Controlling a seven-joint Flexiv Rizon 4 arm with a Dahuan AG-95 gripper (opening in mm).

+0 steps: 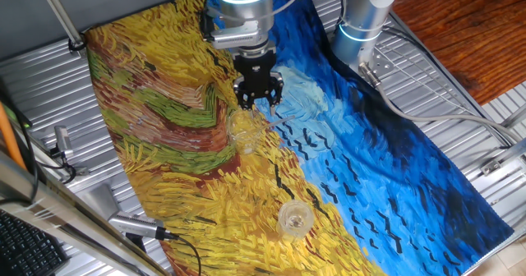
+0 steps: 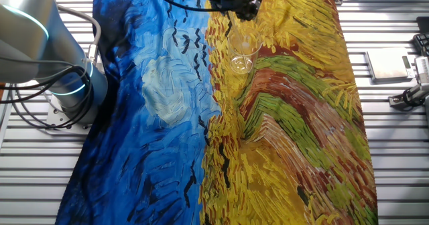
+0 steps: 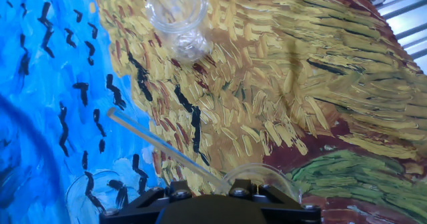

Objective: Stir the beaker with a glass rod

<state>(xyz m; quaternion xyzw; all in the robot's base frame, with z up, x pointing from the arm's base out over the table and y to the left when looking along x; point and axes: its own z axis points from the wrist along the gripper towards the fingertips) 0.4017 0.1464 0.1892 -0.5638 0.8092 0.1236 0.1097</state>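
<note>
pincer (image 1: 260,98) above beaker (image 1: 245,131) | glass rod (image 3: 160,149) not held, slanting

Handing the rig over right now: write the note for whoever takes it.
Hand: hangs just above the beaker; partly open.
Glass rod: in the hand view it runs slanted from under the hand out over the blue part of the cloth. Its far end is outside the beaker's rim. It is not clamped.
Beaker: upright on the cloth, near the yellow-blue border.
Second glass vessel: apart, nearer the cloth's edge; not the target.
Done: hand is at the beaker.
Left: grip the rod, stir.
</note>
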